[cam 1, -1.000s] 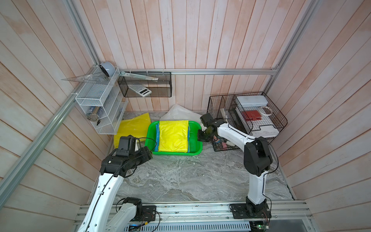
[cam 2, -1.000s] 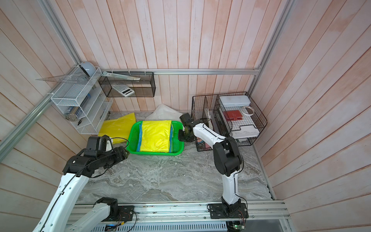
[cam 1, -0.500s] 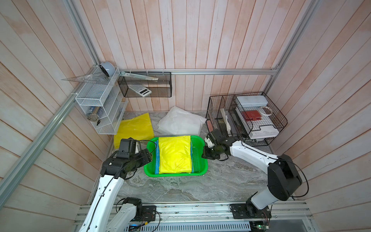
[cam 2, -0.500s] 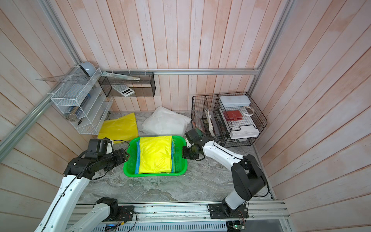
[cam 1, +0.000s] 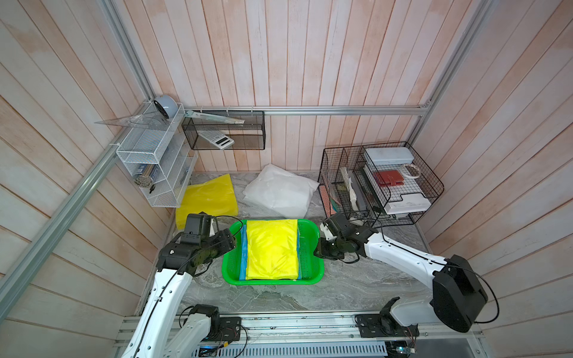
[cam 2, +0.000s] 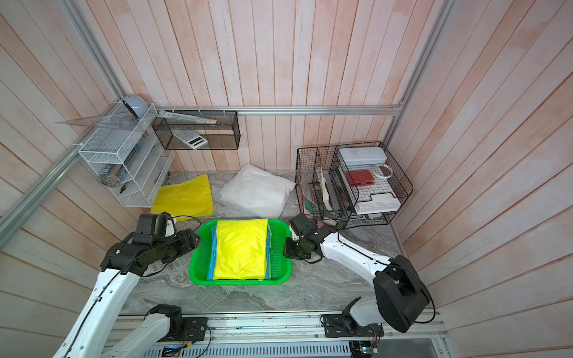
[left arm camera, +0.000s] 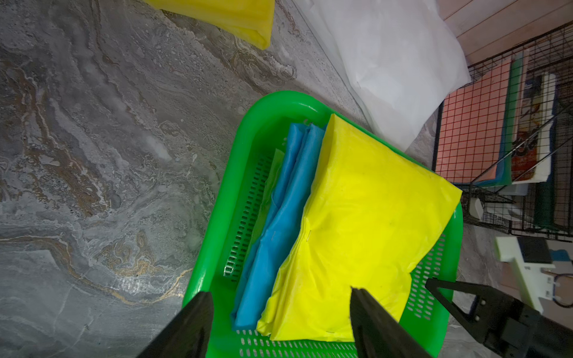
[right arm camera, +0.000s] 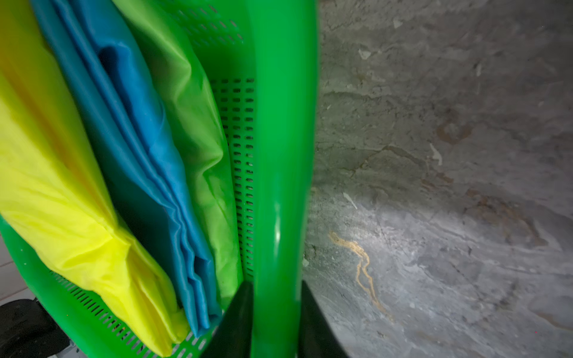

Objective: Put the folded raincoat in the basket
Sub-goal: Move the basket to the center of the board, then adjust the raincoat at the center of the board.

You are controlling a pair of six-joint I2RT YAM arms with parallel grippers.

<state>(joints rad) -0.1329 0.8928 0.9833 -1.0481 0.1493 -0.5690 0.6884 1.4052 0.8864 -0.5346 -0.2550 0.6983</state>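
— Okay, quick: where's the raincoat?

— The folded yellow raincoat [cam 1: 272, 248] lies flat inside the basket [cam 1: 273, 280]. It's on top of a blue layer [left arm camera: 279, 217] and a pale green layer [right arm camera: 192, 124]. Both top views show it covering most of the basket floor.

— What just changed?

— The basket moved. A second ago it sat back near the wall, overlapping the white bundle [cam 1: 280, 192] and beside the yellow bundle [cam 1: 210, 198]. Half a second ago it was partway out. Now it's mid-counter [cam 1: 341, 288], clear of both bundles and between the two arms. The raincoat rode along and looks unshifted inside.

— Who dragged it?

— The right arm. The right pincer [right arm camera: 276, 285] straddles the basket's right rim, one finger inside the wall and one outside, with the rim filling the gap. I can't tell if it's clamped or letting go. The arm was stretched toward the back a second ago. It's now drawn in, just in front of the wire organiser [cam 1: 403, 186].

— Left side?

— The left pincer [left arm camera: 279, 293] is spread wide and empty. It hangs over the basket's near left corner and doesn't seem to touch anything. It has barely moved against the earlier frames.

— Meaning for the task?

— The raincoat's in, so I'd call placement done. The drag looks like repositioning the basket within reach of both arms. The bundles at the back are still outside. Whether they're next is only a guess.
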